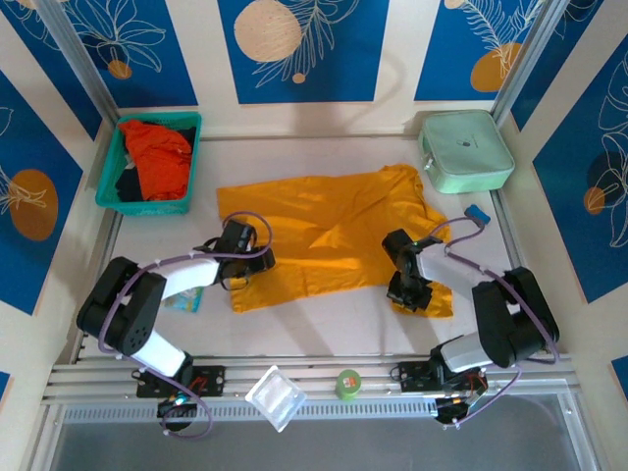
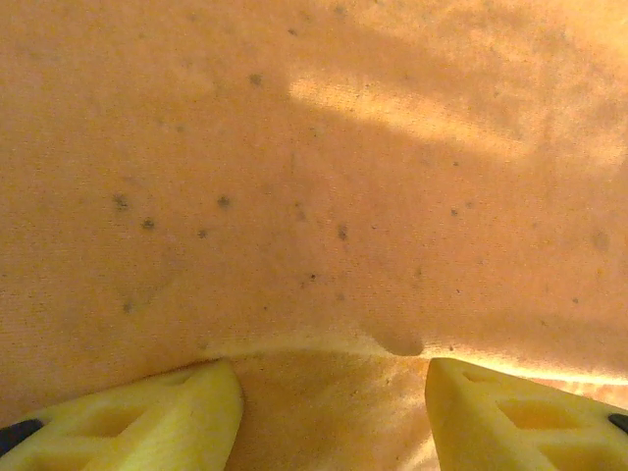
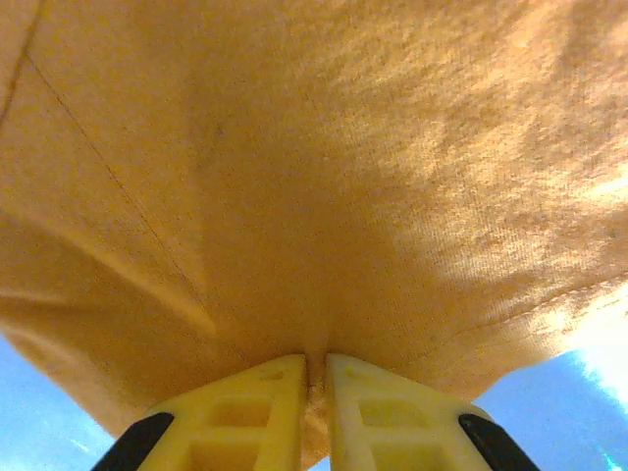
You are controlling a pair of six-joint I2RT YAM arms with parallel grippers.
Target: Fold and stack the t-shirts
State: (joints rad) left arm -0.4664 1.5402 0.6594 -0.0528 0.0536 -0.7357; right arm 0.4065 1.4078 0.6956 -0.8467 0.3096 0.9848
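folding barely begun — the mustard shirt (image 1: 334, 231) lies spread mid-table, right gripper (image 3: 316, 371) pinching its near-right edge, left gripper (image 2: 334, 392) spread over the near-left corner; the red-orange shirt (image 1: 157, 155) sits crumpled in the teal basket (image 1: 108, 192).

1. The left arm (image 1: 147, 294) rises from its base at the near left, elbow pushed outward, and its white forearm reaches right and low.
2. The left gripper (image 1: 250, 263) points downward, and its yellow fingers (image 2: 167, 422) stand well apart with a wide gap between them.
3. The right arm (image 1: 510, 314) folds back on itself at the near right, with its forearm reaching left toward the middle.
4. The right gripper (image 1: 412, 294) hangs nose-down, its yellow fingers (image 3: 255, 412) pressed nearly together on a fold of the mustard-yellow t-shirt (image 3: 343, 196).
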